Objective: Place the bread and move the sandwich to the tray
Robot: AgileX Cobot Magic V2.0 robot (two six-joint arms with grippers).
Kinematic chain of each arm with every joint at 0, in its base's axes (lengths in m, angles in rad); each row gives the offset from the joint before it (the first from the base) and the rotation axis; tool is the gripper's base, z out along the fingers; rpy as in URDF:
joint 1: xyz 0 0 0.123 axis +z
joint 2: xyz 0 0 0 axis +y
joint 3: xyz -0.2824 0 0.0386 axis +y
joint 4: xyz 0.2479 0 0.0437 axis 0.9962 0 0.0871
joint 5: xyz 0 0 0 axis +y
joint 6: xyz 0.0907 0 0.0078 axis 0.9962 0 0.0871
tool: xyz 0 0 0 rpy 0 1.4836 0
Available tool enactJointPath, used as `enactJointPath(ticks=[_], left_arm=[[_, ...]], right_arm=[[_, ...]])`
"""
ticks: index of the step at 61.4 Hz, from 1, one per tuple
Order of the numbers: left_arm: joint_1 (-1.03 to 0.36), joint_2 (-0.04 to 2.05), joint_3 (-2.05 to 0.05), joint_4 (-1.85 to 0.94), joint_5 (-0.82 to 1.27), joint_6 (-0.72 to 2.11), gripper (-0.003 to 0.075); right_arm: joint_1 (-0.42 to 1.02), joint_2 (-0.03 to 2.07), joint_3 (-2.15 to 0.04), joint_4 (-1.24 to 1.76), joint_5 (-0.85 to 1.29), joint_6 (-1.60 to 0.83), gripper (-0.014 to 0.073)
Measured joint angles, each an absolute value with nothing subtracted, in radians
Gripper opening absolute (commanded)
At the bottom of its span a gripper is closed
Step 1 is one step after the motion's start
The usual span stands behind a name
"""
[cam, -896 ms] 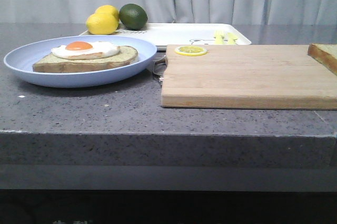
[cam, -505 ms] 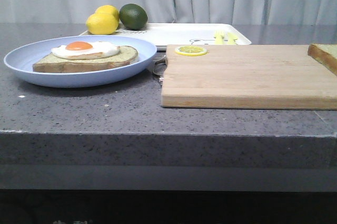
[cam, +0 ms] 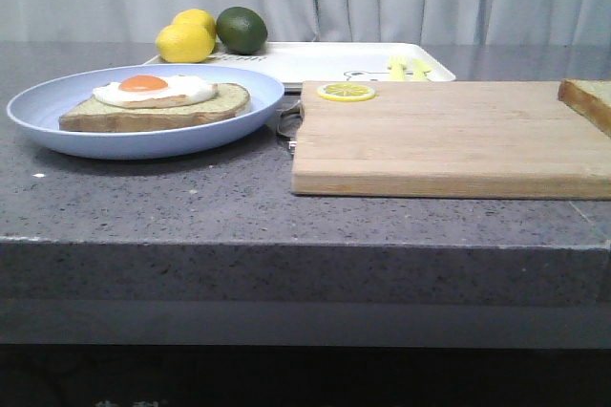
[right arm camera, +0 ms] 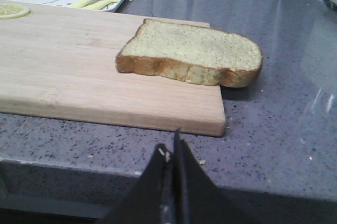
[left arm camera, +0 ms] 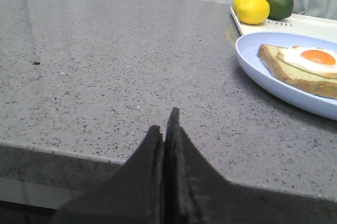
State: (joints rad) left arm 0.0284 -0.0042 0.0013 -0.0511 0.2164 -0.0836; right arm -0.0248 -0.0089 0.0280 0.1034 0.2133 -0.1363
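A: Where's the bread [right arm camera: 190,53]?
B: On the wooden board's [cam: 449,135] right end, crust brown, face pale tan, one end overhanging the board.
A: The sandwich [cam: 158,99]?
B: On the blue plate [cam: 57,116], left. Tray [cam: 315,61] behind, lemons [cam: 186,37], avocado [cam: 242,30].
A: Hands?
B: Left hand [left arm camera: 166,129] and right hand [right arm camera: 174,148] both pressed together, empty.

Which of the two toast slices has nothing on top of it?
The bread on the cutting board, overhanging its right end. The other slice carries the egg on the blue plate.
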Motion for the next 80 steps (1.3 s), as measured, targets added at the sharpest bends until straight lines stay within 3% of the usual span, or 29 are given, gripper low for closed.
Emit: enactJointPath(ticks=[60,80], left_arm=[[0.028,-0.004,0.001,-0.051,0.214,-0.084,-0.0018],[0.028,-0.004,0.001,-0.051,0.044,-0.084,-0.0018]], right_arm=[[-0.025,-0.009,0.028,0.103,0.14,-0.136,-0.011],[-0.025,-0.009,0.028,0.111,0.122,-0.136,-0.011]])
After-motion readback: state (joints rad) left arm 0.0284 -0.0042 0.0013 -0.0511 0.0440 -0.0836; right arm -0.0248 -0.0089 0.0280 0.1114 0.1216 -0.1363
